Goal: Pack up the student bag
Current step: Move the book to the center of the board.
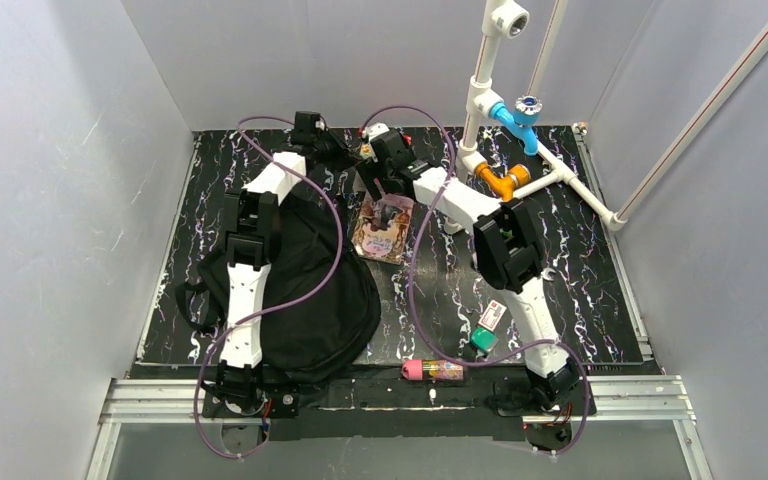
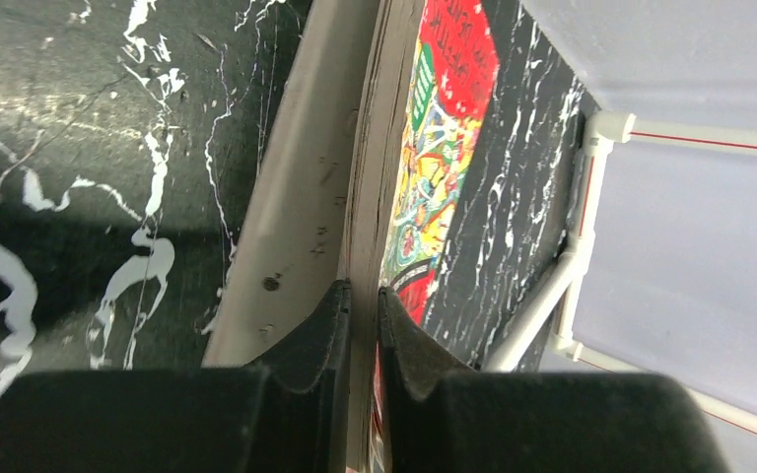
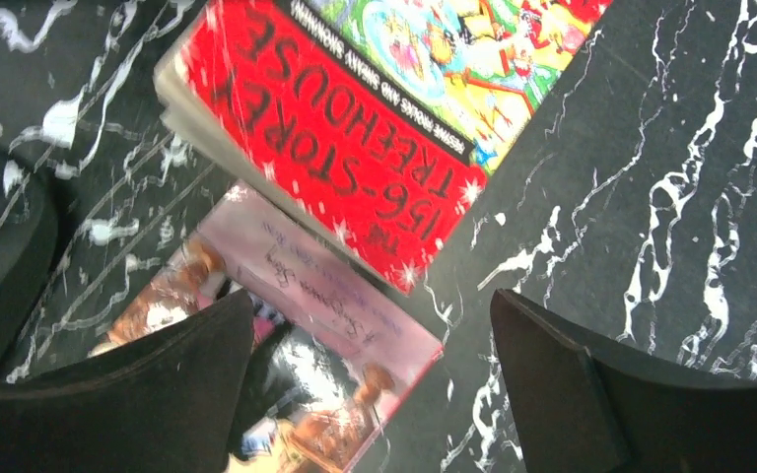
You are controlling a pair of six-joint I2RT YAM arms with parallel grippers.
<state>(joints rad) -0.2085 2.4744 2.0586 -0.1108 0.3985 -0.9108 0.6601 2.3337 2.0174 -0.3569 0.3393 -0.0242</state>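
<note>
Left gripper [image 2: 363, 294]: nips red book [image 2: 448, 128] on edge, long axis running straight out from the wrist. Right gripper [image 3: 373, 301]: gapes wide, empty, above pink book [image 3: 340, 305]. Student bag [image 1: 310, 320]: lies near-left beneath the left arm [image 1: 245, 270], well back from the held book; mouth apparently hidden.

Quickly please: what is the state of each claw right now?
Left claw: closed, holding the red book by its edge.
Right claw: open, holding nothing.
</note>
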